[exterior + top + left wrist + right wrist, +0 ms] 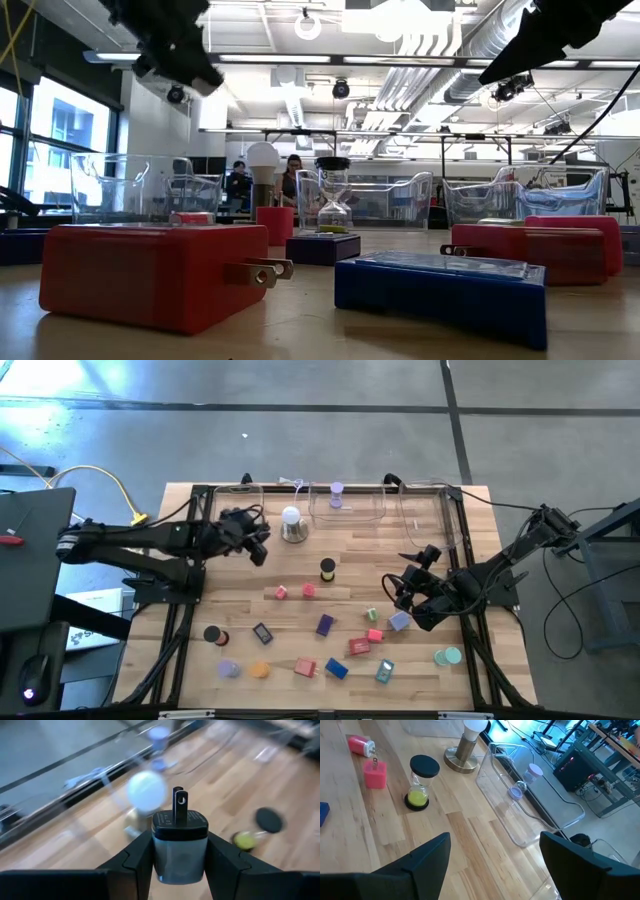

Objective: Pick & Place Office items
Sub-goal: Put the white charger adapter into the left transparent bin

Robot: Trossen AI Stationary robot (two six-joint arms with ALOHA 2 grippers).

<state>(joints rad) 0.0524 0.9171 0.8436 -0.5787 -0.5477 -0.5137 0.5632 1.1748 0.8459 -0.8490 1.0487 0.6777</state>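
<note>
The left gripper (255,540) hangs over the far left of the wooden table (240,600), just left of the white dome lamp on a metal base (291,524). Only the left wrist view shows its load: the fingers (135,860) are clenched on a grey-and-black plug adapter (179,842), prongs pointing away. The overhead view hides that piece under the arm.

In the middle clear plastic tray (350,512) at the far edge lies a lilac hourglass-shaped roll (337,495). A black-capped yellow roll (327,569) stands mid-table.

The right gripper (400,592) hovers right of centre, jaws spread wide and holding nothing, as its wrist view shows. Colourful blocks, including a red plug block (150,275) and a blue flat block (440,290), lie along the near side; the low view cuts off both arms.
</note>
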